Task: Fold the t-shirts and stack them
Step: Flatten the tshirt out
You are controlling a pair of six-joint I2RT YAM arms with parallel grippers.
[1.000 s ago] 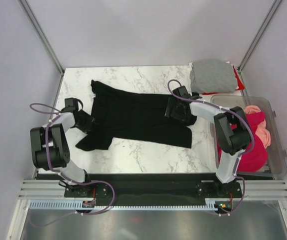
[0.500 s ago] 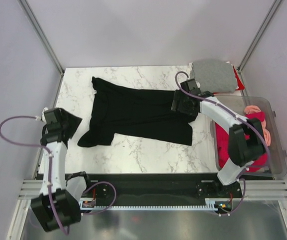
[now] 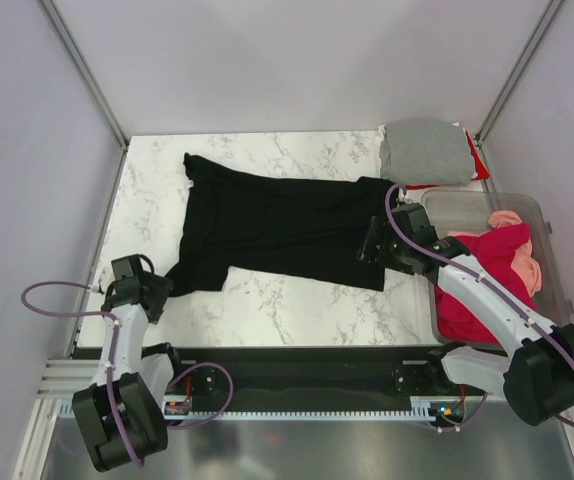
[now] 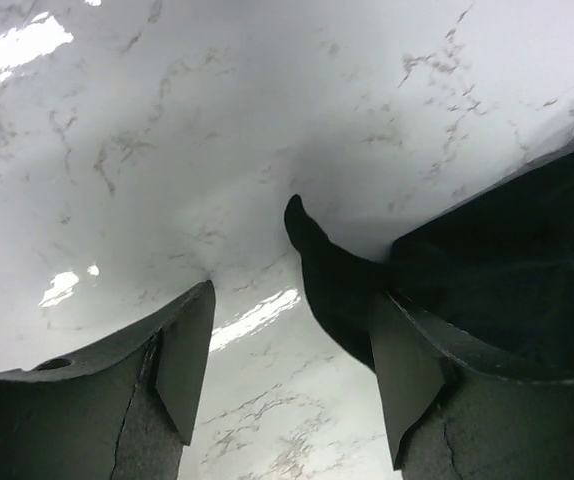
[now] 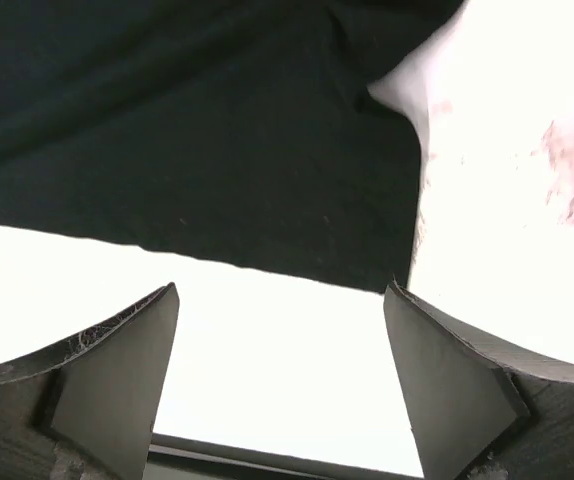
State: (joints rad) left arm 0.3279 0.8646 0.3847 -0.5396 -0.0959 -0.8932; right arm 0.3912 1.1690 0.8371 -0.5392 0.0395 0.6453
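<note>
no readable text, labels, brands, numbers or signs in any view, nothing legible on the black t-shirt [image 3: 277, 225]

Left gripper [image 4: 292, 355] hovers jaws apart above the marble table [image 4: 167, 120], the black t-shirt [image 4: 507, 260] tip just ahead.

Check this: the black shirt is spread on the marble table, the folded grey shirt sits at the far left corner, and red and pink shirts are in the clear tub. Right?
Not quite: the top view shows the folded grey shirt at the far right corner, not the left. The rest holds: black shirt on the marble table, red and pink shirts in the clear tub.
</note>
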